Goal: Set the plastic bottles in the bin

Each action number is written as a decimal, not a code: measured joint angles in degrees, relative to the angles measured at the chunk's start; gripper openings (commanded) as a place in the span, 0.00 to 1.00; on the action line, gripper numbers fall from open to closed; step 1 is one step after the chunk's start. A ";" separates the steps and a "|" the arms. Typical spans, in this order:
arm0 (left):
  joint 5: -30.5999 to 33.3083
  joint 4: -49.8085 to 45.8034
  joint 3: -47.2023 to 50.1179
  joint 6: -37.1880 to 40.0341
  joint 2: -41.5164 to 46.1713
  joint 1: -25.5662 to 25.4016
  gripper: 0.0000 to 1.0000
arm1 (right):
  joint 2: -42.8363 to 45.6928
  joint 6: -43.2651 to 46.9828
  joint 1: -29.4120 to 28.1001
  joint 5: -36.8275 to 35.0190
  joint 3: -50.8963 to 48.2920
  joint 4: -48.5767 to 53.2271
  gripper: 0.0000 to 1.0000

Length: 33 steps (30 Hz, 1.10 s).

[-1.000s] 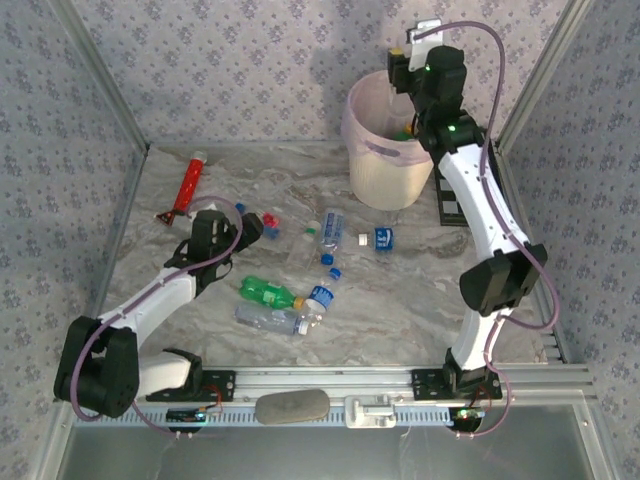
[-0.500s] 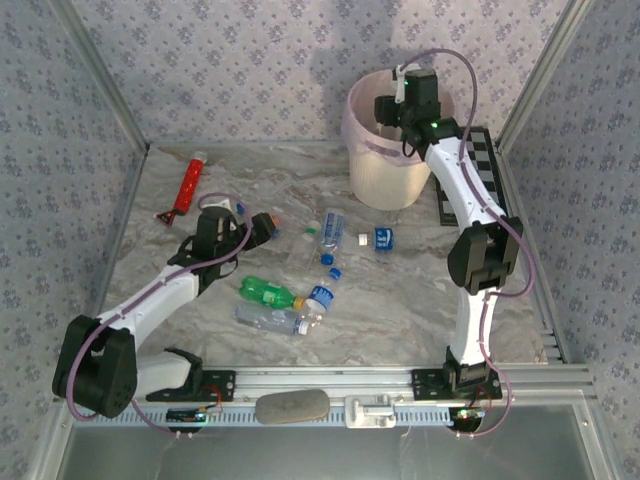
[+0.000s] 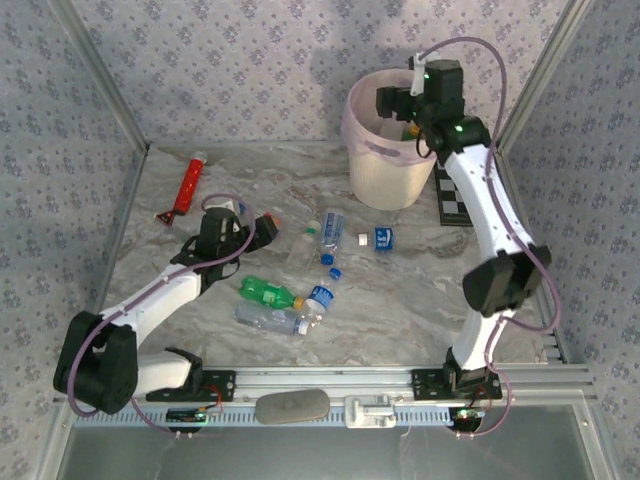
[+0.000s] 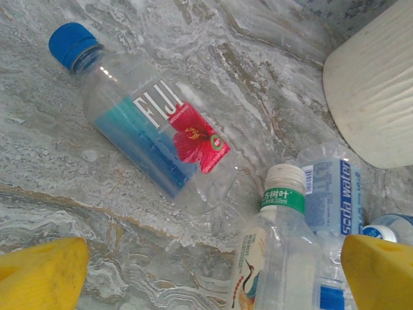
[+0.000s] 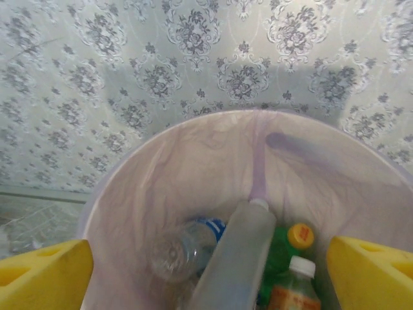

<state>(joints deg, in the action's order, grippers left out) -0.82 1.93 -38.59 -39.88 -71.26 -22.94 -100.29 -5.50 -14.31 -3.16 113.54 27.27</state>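
Left tool and right tool, both agape.

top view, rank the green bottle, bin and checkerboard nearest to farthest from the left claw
1. Green bottle, lying just on the near side of the left claw, toward the arm bases.
2. Bin, at the back, well to the claw's right.
3. Checkerboard, beyond the bin on its right side.
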 measured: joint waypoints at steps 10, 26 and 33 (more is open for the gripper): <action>0.20 0.79 -2.27 0.02 -3.48 -1.01 1.00 | 24.28 -10.34 -0.61 -0.39 -33.77 -5.07 0.99; 0.46 1.73 -3.96 0.44 -5.77 -1.62 1.00 | 29.42 -40.96 -0.61 -0.72 -64.61 -12.26 0.99; 1.92 1.68 -3.30 0.44 -4.52 -1.62 1.00 | 19.69 -53.72 -0.57 2.91 -66.18 -20.09 0.99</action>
<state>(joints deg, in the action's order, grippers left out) 1.10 3.62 -41.89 -39.44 -75.79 -24.56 -80.60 -59.22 -14.87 -0.25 47.35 7.18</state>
